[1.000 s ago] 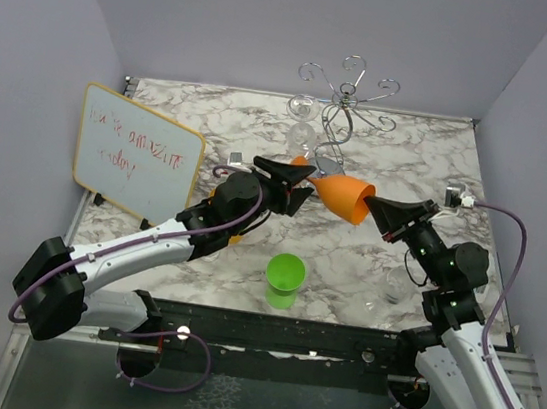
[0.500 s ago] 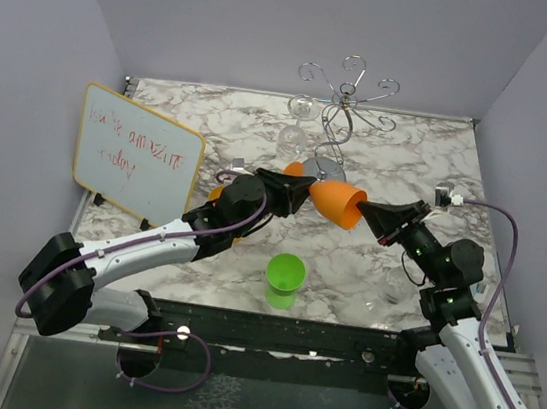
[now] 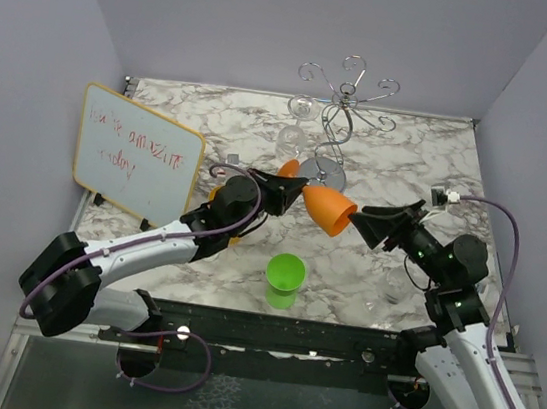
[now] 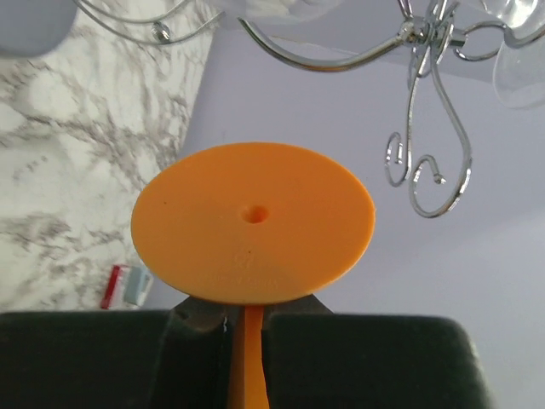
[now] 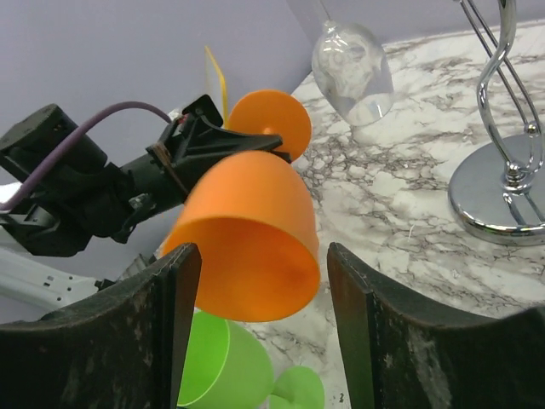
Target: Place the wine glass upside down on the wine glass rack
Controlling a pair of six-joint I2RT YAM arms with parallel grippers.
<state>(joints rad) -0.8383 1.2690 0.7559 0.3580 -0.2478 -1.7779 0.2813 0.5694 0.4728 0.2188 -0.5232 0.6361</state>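
The orange wine glass [image 3: 326, 208] hangs in the air on its side, bowl mouth toward my right arm. My left gripper [image 3: 278, 189] is shut on its thin stem [image 4: 247, 358], just behind the round foot [image 4: 253, 223]. My right gripper [image 5: 262, 256] stands open, its fingers [image 5: 174, 328] on either side of the bowl's rim [image 5: 247, 243] and apart from it. The chrome wine glass rack [image 3: 343, 108] stands at the back of the table, just beyond the glass; its curled arms [image 4: 430, 162] show above the foot.
A clear glass [image 3: 298, 117] hangs upside down on the rack's left side. A green wine glass [image 3: 285, 279] stands on the marble table [image 3: 410, 162] below the orange one. A whiteboard [image 3: 137, 154] leans at the left. The rack's mirrored base [image 5: 502, 192] lies just behind the orange glass.
My left gripper has closed on the stem. My right gripper has let go of the bowl and opened wide. The orange glass has shifted slightly left and down.
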